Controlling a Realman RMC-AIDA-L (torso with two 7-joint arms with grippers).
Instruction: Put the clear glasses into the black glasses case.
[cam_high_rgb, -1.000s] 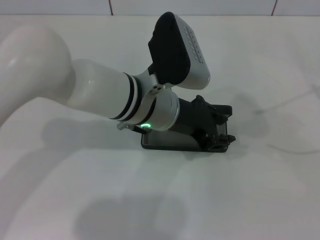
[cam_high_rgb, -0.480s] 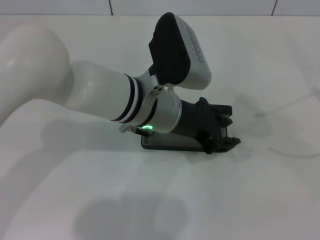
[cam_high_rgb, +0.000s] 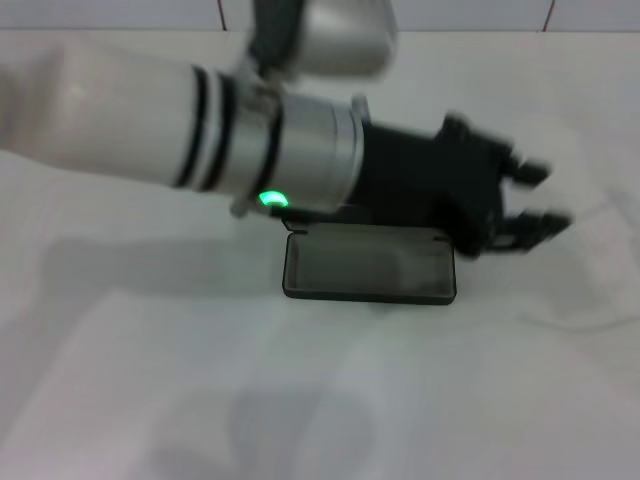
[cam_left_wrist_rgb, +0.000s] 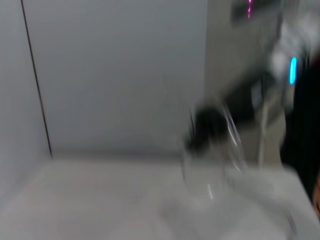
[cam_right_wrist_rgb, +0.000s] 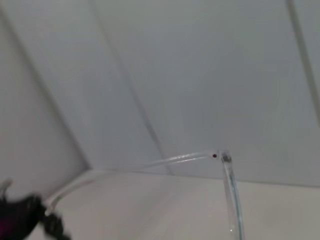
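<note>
The black glasses case (cam_high_rgb: 368, 266) lies open on the white table, its grey lining facing up. My left arm reaches across above it. The left gripper (cam_high_rgb: 538, 197) hangs open past the case's right end, with nothing between its fingers. The clear glasses (cam_right_wrist_rgb: 223, 158) show in the right wrist view as a thin transparent arm and hinge close to the camera. In the left wrist view the clear glasses (cam_left_wrist_rgb: 215, 150) are a blurred outline in the air ahead. My right gripper shows in the left wrist view, holding the glasses.
The white table (cam_high_rgb: 150, 380) runs to a white tiled wall (cam_high_rgb: 450, 12) at the back. Cast shadows lie on the table left of and in front of the case. A dark blurred shape (cam_right_wrist_rgb: 27, 215) sits at the edge of the right wrist view.
My left arm has lifted off the case and swung to the right. The gripper, earlier down on the case's right end, is now past it and open. The case's grey inside is now uncovered.
</note>
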